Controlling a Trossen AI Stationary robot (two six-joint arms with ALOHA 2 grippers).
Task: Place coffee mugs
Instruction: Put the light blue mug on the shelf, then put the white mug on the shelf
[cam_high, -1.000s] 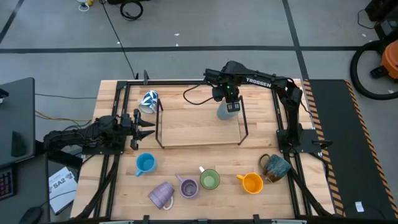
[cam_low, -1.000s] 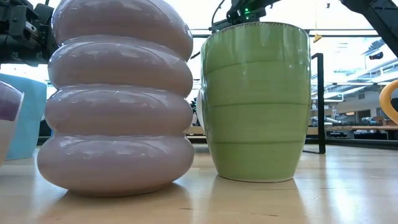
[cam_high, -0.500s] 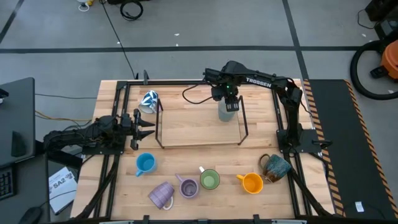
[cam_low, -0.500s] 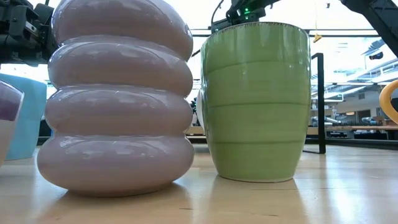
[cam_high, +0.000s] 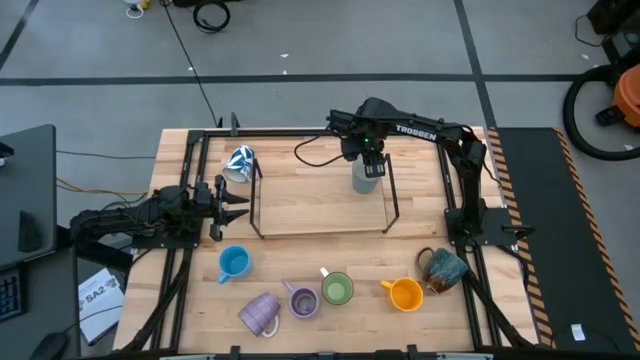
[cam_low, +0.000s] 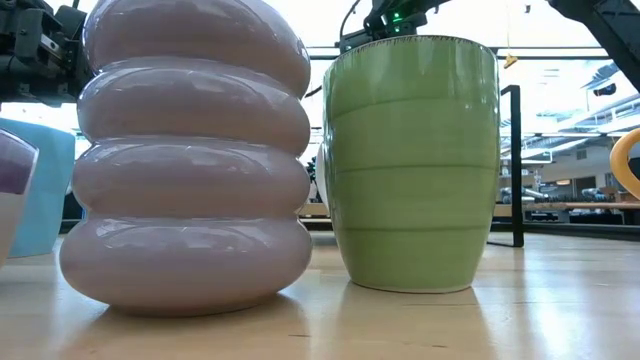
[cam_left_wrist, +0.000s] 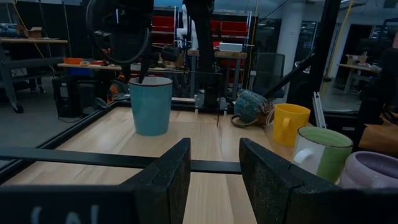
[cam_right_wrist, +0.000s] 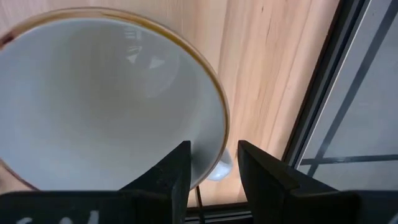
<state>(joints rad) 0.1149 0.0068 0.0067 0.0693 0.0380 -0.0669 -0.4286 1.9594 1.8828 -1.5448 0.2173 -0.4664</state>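
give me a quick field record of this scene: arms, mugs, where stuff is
right gripper: over the pale teal mug at the frame's far right corner, fingers straddling the rim, apart
left gripper: waiting at the table's left side, open, holding nothing
patterned mug: tipped, at the frame's far left corner
front row: bright blue mug, two lilac mugs, green mug, orange mug, dark glazed mug
mugs inside the frame: pale teal one only
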